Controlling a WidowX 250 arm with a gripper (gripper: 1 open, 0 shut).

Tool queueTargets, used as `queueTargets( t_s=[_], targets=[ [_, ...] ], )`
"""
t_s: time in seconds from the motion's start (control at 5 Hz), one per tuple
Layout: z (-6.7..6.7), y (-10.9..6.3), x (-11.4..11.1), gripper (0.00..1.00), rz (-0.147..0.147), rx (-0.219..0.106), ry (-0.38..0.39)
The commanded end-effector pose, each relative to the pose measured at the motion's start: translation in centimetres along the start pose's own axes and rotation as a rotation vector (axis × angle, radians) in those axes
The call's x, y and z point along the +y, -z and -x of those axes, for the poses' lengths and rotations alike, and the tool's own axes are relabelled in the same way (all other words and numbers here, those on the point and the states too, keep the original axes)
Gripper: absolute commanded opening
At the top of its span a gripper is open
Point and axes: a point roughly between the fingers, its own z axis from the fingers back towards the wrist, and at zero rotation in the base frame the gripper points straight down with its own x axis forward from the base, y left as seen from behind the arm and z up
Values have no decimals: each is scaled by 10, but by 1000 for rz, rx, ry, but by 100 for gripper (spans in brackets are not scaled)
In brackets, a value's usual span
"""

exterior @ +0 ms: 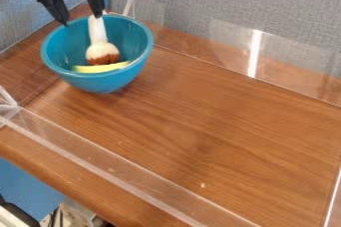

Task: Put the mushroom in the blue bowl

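The blue bowl (83, 80) stands at the back left of the wooden table. The mushroom (100, 48) is inside it, cream stem pointing up and reddish-brown cap down against the bowl's floor. Just above the bowl's far rim hangs my gripper (76, 10), open, its black fingers (56, 8) spread apart and nothing between them. The mushroom's stem top sits close below the right finger; I cannot tell whether they touch.
A flat yellow piece (96, 68) lies in the bowl beside the mushroom. Clear acrylic walls (253, 47) ring the wooden table (200, 121), with a low clear barrier along the front edge (120, 176). A grey wall stands behind.
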Motion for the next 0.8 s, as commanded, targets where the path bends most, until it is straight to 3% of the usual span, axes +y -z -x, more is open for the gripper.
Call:
queueTargets(
  t_s=[0.0,0.4,0.6],
  targets=[
    [2,-23,-19,100,-21,-83,2],
    [11,-27,-34,100,-28,-80,40],
    [9,-26,-42,100,-38,-84,32]
  ],
)
